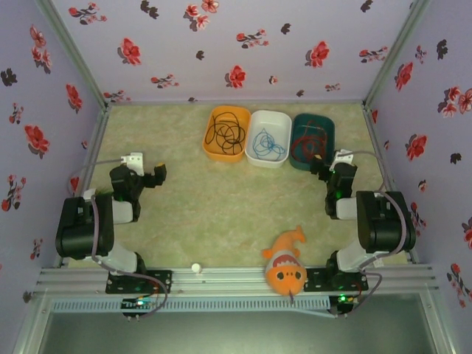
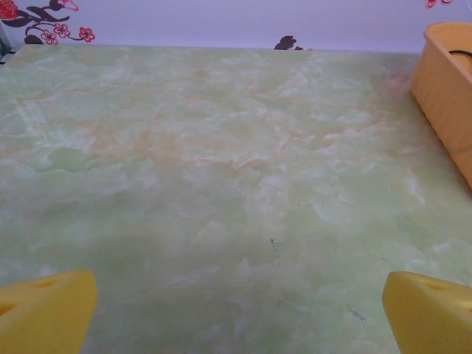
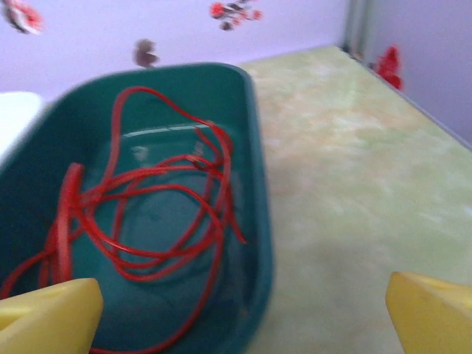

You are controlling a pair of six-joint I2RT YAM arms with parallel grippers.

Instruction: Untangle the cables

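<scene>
Cables up top centre in the overhead view, one per tray, three trays side by side: black cable (image 1: 226, 131) coiled in the orange tray (image 1: 209, 144), blue cable (image 1: 267, 142) in the white tray (image 1: 254, 158), red cable (image 1: 307, 140) in the teal tray (image 1: 295, 158).

Left claw (image 1: 153, 175) at middle left over bare table (image 1: 221, 214), well apart from the trays. Spread wide in its wrist view too (image 2: 236, 313), with yellow pads (image 2: 44, 313) at the bottom corners, orange tray wall (image 2: 442, 88) at the right edge, marble-ish green top in between.

Right claw (image 1: 323, 164) right at the teal tray's near end, also spread, gripping nothing. From its wrist cam (image 3: 243, 313): red cable (image 3: 147, 221) in loose overlapping loops at lower left inside the teal tray (image 3: 259, 192), kinda blurry.

Orange fish toy (image 1: 286, 267) at bottom centre by the rail (image 1: 221, 281), well apart from the trays.
</scene>
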